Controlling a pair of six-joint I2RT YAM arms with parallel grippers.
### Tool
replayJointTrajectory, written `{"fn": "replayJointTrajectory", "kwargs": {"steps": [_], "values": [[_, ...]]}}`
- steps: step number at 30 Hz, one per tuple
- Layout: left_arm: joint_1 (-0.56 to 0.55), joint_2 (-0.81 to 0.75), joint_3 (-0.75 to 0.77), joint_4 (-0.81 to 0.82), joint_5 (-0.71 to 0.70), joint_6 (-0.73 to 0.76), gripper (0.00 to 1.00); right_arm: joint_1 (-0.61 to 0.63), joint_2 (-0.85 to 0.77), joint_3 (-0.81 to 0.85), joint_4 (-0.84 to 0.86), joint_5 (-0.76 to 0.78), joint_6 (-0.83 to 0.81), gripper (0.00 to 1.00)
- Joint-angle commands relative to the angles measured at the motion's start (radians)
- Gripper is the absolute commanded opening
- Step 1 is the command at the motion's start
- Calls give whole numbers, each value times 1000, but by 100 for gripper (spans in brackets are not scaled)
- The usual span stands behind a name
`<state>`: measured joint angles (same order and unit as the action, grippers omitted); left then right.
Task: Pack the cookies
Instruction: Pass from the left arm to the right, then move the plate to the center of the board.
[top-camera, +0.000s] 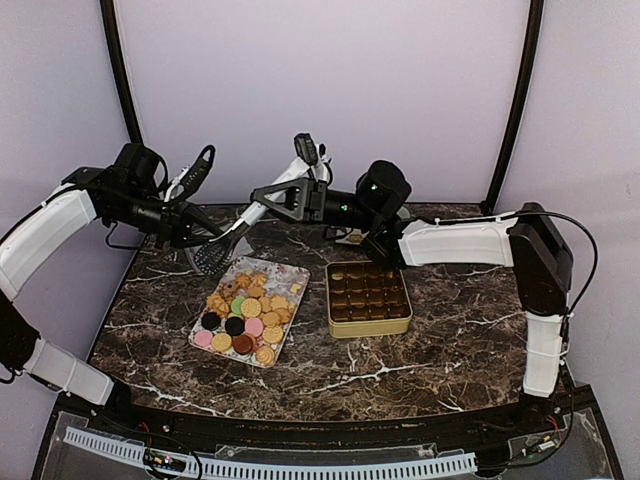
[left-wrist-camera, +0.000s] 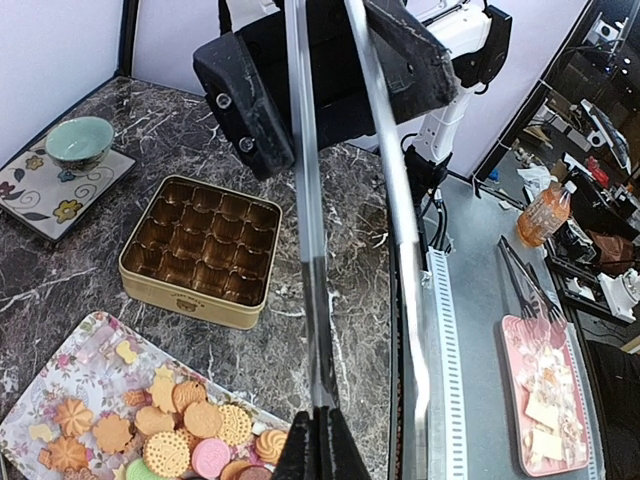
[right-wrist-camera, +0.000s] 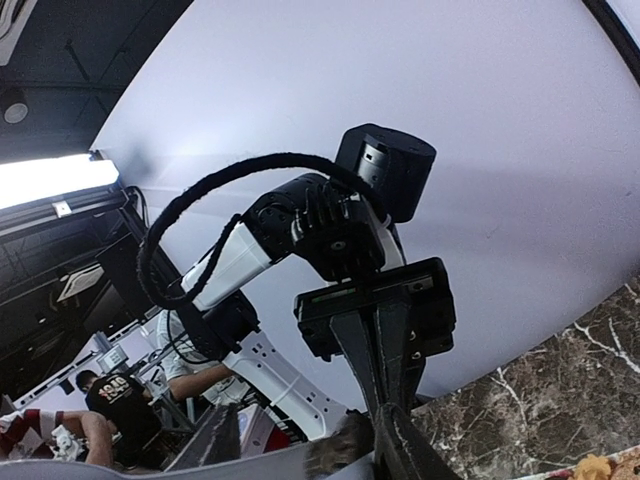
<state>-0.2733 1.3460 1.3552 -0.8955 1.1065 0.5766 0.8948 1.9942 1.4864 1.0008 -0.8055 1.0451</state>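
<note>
The cookies (top-camera: 245, 310), tan ones with pink, green and dark discs, lie spread over most of a flowery tray (top-camera: 290, 275); they also show in the left wrist view (left-wrist-camera: 170, 430). An empty gold tin (top-camera: 368, 328) with brown cups stands right of the tray. Metal tongs (top-camera: 212, 258) with a black slotted head hang above the tray's far left corner. My left gripper (top-camera: 200, 238) is shut on one tongs arm (left-wrist-camera: 308, 250) near the head. My right gripper (top-camera: 262, 205) straddles both arms at the handle end, closing on them (right-wrist-camera: 310, 450).
A green bowl (left-wrist-camera: 80, 140) sits on a patterned tile at the table's back, behind the tin. Beyond the table's near edge lie a pink tray (left-wrist-camera: 545, 400) and an orange bottle (left-wrist-camera: 545, 215). Both arms meet above the table's far left.
</note>
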Motion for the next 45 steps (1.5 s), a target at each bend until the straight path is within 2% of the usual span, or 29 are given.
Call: {"fn": "replayJointTrajectory", "kwargs": {"steps": [1, 4, 6, 7, 10, 11, 14, 17, 19, 21, 23, 25, 31, 35, 41, 45], "values": [[-6, -33, -12, 58, 26, -13, 0, 18, -2, 19, 15, -44, -3, 39], [-7, -35, -27, 75, 4, -23, 0, 12, -28, -2, -6, -21, -26, 35], [-7, -39, -36, 89, -12, -37, 4, 8, -44, -7, -32, -3, -48, 33], [-6, -41, -40, 98, -27, -52, 10, 6, -52, -6, -54, 6, -66, 32], [-6, -36, -29, 104, -99, -86, 38, 4, -79, 0, -178, 37, -148, 29], [-6, -33, -22, 98, -137, -93, 44, 4, -90, 1, -225, 53, -179, 28], [27, -12, 3, 58, -216, -99, 55, 4, -122, 7, -383, 112, -300, 25], [133, 27, 14, 31, -206, -130, 68, 3, -156, 3, -512, 182, -398, 25], [205, 47, 5, 29, -224, -121, 69, 5, -177, -2, -577, 224, -448, 25], [221, 53, -45, 58, -359, -59, 68, 4, -195, -11, -627, 273, -486, 25], [225, 50, -137, 129, -536, 5, 63, 4, -216, -23, -657, 312, -510, 25], [226, 51, -233, 186, -635, 95, 58, 4, -232, -39, -676, 348, -528, 25], [235, 67, -518, 431, -856, 391, 50, 4, -289, -92, -688, 411, -548, 24], [237, 111, -607, 547, -894, 492, 48, 4, -307, -114, -693, 438, -549, 24], [214, 151, -642, 588, -822, 475, 45, 3, -331, -139, -729, 494, -570, 24], [147, 134, -684, 611, -805, 461, 45, 0, -352, -153, -760, 538, -593, 24]]}}
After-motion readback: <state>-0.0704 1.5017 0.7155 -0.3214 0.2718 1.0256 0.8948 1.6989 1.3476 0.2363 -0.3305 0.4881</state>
